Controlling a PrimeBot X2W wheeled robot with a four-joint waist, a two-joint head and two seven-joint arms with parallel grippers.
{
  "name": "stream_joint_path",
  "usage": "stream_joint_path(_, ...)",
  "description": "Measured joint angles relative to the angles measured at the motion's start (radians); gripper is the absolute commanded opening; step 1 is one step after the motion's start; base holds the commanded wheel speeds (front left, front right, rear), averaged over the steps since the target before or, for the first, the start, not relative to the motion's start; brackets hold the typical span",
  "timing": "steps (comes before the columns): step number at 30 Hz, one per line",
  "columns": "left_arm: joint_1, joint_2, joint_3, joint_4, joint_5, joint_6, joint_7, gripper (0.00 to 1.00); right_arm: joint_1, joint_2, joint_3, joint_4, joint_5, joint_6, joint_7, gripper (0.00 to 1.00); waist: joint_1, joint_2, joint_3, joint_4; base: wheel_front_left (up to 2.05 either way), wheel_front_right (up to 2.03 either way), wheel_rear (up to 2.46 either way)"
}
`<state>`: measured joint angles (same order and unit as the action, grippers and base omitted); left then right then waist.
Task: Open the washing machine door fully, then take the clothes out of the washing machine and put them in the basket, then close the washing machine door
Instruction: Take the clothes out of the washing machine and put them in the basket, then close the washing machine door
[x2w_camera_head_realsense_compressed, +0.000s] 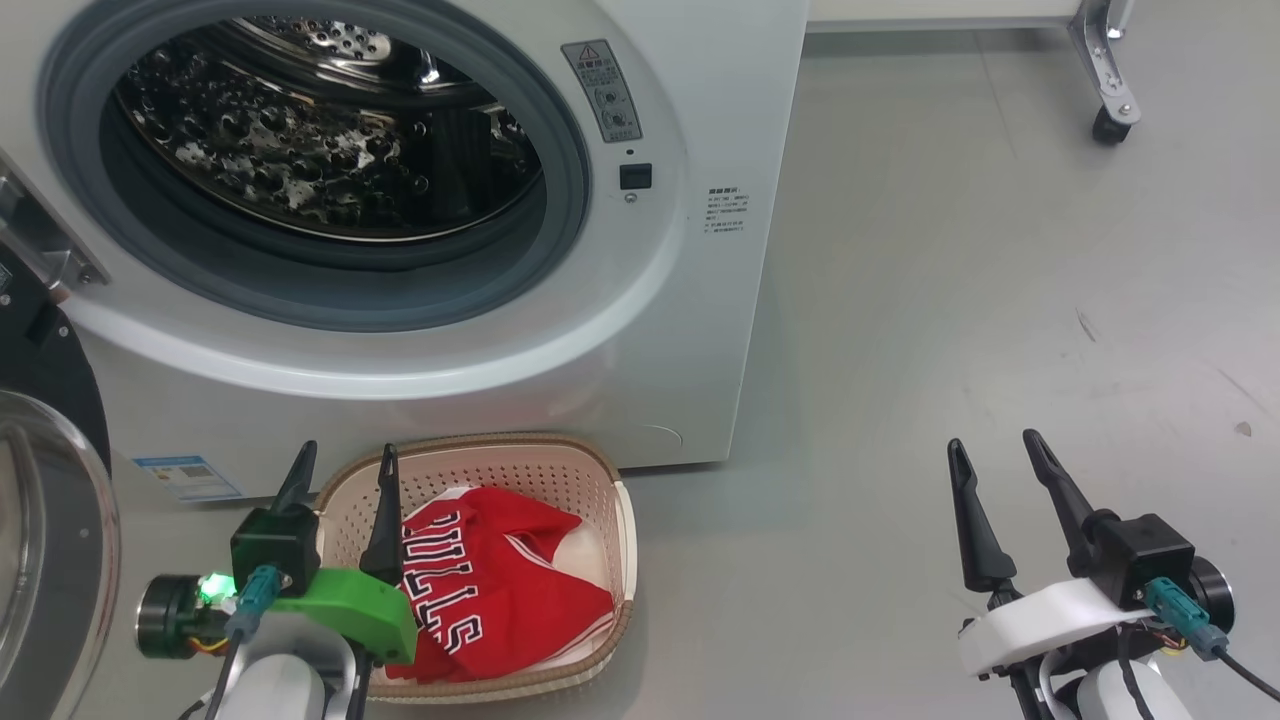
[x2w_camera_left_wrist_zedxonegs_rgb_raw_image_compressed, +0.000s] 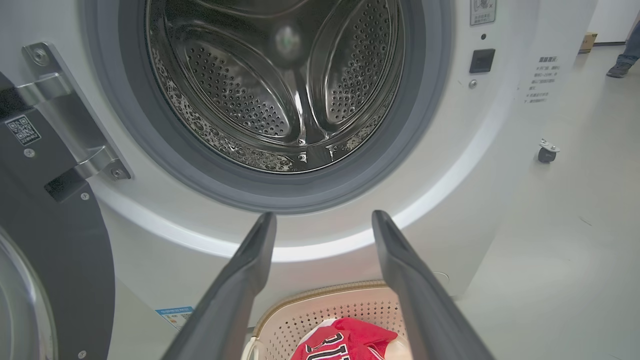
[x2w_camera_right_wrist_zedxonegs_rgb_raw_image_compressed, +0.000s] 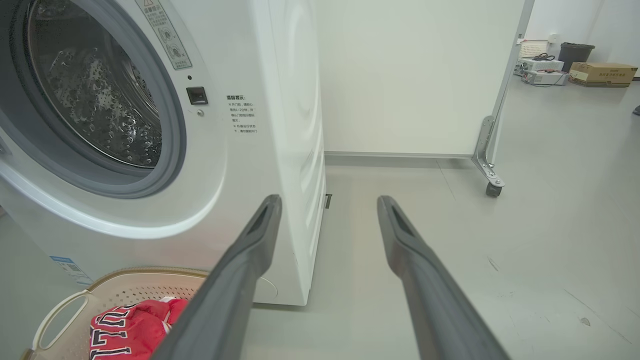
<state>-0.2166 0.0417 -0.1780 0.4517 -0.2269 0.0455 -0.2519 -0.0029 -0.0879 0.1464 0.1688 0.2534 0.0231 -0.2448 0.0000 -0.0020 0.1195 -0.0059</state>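
Note:
The white washing machine (x2w_camera_head_realsense_compressed: 690, 330) stands with its steel drum (x2w_camera_head_realsense_compressed: 320, 130) bare of clothes. Its door (x2w_camera_head_realsense_compressed: 45, 500), black-rimmed with a clear window, hangs open at the far left. A red jersey, the clothes (x2w_camera_head_realsense_compressed: 490, 590), lies in the cream basket (x2w_camera_head_realsense_compressed: 600, 470) on the floor in front of the machine. My left gripper (x2w_camera_head_realsense_compressed: 345, 465) hovers open over the basket's left edge, holding nothing. My right gripper (x2w_camera_head_realsense_compressed: 995, 450) stands open above the floor, far right of the basket. The left wrist view looks into the drum (x2w_camera_left_wrist_zedxonegs_rgb_raw_image_compressed: 280, 90) with the basket (x2w_camera_left_wrist_zedxonegs_rgb_raw_image_compressed: 320, 310) and clothes (x2w_camera_left_wrist_zedxonegs_rgb_raw_image_compressed: 345, 342) below.
A white panel on a castor (x2w_camera_head_realsense_compressed: 1112, 120) stands at the back right, also seen as the castor (x2w_camera_right_wrist_zedxonegs_rgb_raw_image_compressed: 492, 189) in the right wrist view. A shoe of a person (x2w_camera_left_wrist_zedxonegs_rgb_raw_image_compressed: 620, 70) shows far right. Boxes and a bin (x2w_camera_right_wrist_zedxonegs_rgb_raw_image_compressed: 575, 52) sit in the distance. Grey floor spreads to the right.

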Motion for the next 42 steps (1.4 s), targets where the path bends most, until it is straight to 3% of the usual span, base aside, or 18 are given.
stream_joint_path(20, 0.166, 0.024, 0.002, -0.152, 0.016, 0.021, 0.0, 1.0, 0.075, -0.004, 0.016, -0.023, -0.002, -0.015, 0.011, 1.0, 0.0, 0.0, -0.112, -0.006, 0.0, 0.0, 0.0)
stream_joint_path(42, 0.244, 0.035, 0.001, -0.278, 0.027, 0.039, 0.05, 1.0, 0.096, -0.003, 0.022, -0.059, -0.002, -0.018, 0.024, 1.0, 0.0, 0.0, -0.128, -0.01, 0.0, 0.0, 0.0)
